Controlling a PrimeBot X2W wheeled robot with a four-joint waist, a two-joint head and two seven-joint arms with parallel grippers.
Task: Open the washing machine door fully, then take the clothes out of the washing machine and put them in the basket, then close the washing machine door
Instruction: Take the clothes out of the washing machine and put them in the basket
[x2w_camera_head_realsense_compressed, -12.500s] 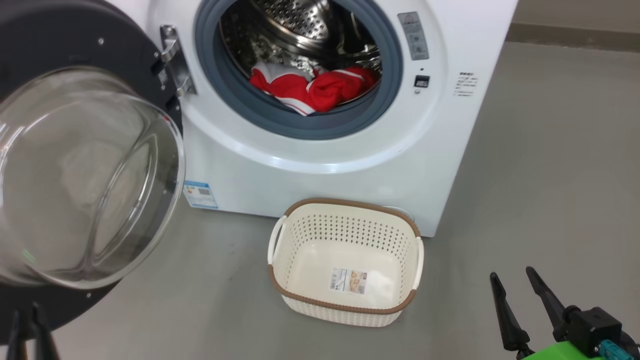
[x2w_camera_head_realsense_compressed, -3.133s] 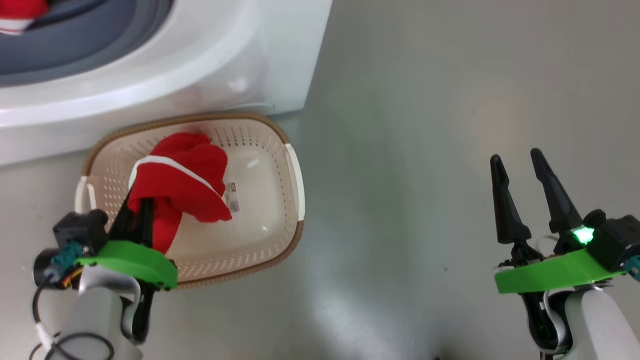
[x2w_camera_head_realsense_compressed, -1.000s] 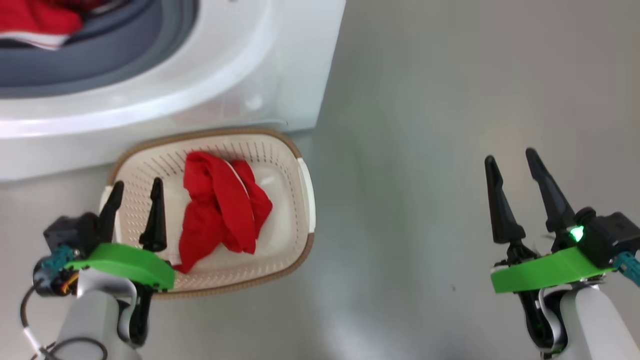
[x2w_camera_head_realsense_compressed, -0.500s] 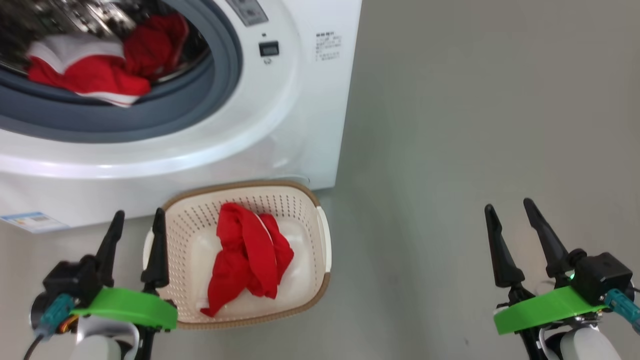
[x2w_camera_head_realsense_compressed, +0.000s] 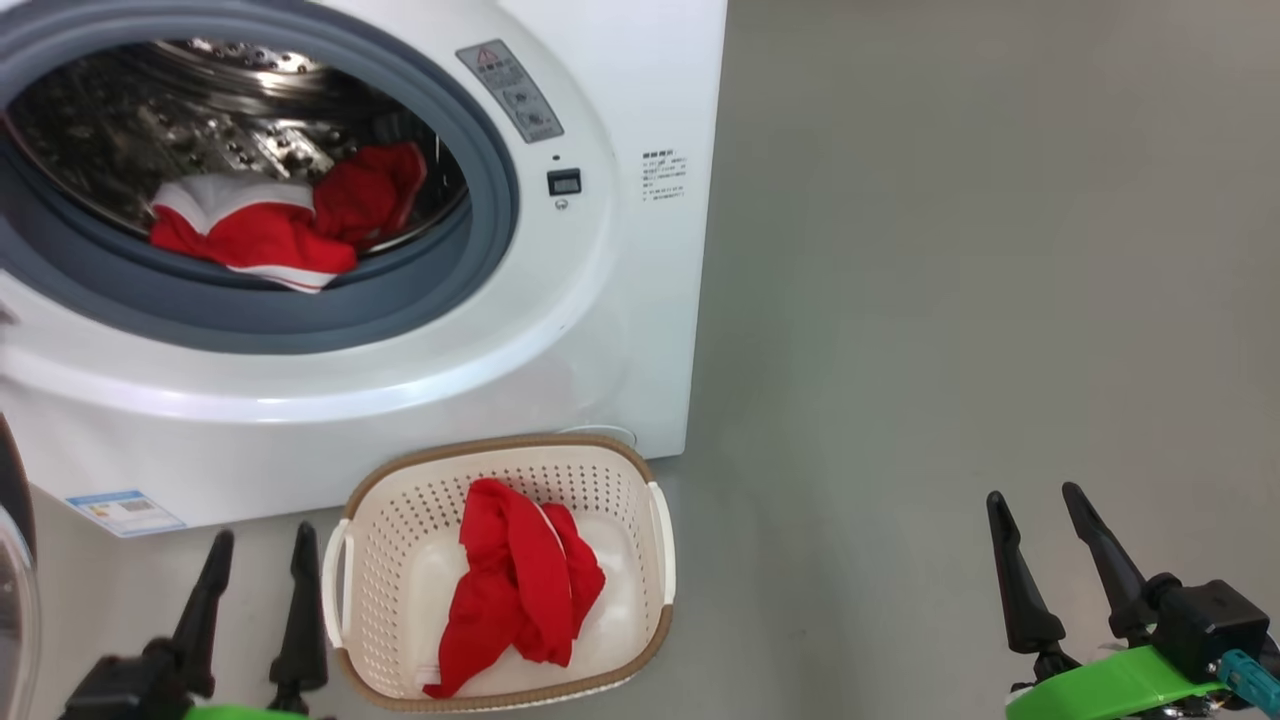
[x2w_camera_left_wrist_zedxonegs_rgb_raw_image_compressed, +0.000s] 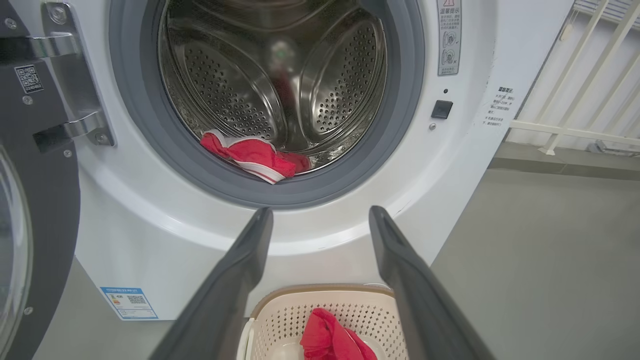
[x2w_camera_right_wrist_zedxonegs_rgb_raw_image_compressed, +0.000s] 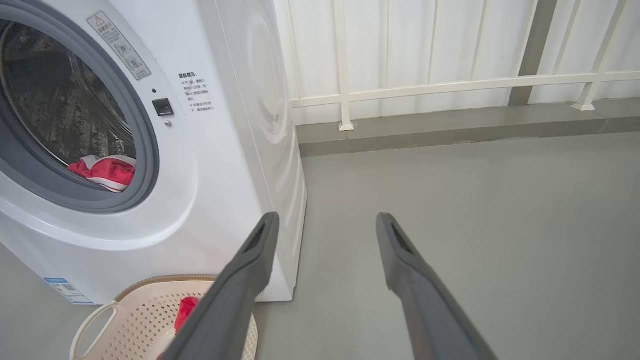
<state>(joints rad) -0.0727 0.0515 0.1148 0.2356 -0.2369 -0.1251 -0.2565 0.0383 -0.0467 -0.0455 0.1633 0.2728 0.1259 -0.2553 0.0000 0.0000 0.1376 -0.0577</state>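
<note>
The washer (x2w_camera_head_realsense_compressed: 600, 300) bears a blue label (x2w_camera_head_realsense_compressed: 125, 512) and a sticker (x2w_camera_left_wrist_zedxonegs_rgb_raw_image_compressed: 448, 37) headed "温馨提示". Red clothes (x2w_camera_head_realsense_compressed: 280, 225) lie in the drum (x2w_camera_head_realsense_compressed: 150, 120), and one garment (x2w_camera_head_realsense_compressed: 515, 585) lies in the basket (x2w_camera_head_realsense_compressed: 500, 445). Left gripper (x2w_camera_head_realsense_compressed: 262, 532) and right gripper (x2w_camera_head_realsense_compressed: 1032, 493): jaws wide, empty.

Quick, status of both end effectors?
Left end effector: open, holding nothing.
Right end effector: open, holding nothing.

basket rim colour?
Brown, woven-look, on the cream basket; clearest in the head view.

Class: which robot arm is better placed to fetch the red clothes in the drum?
Likely left: the left gripper, open, points at the red-and-white clothes in the steel drum; the right gripper faces grey floor.
</note>
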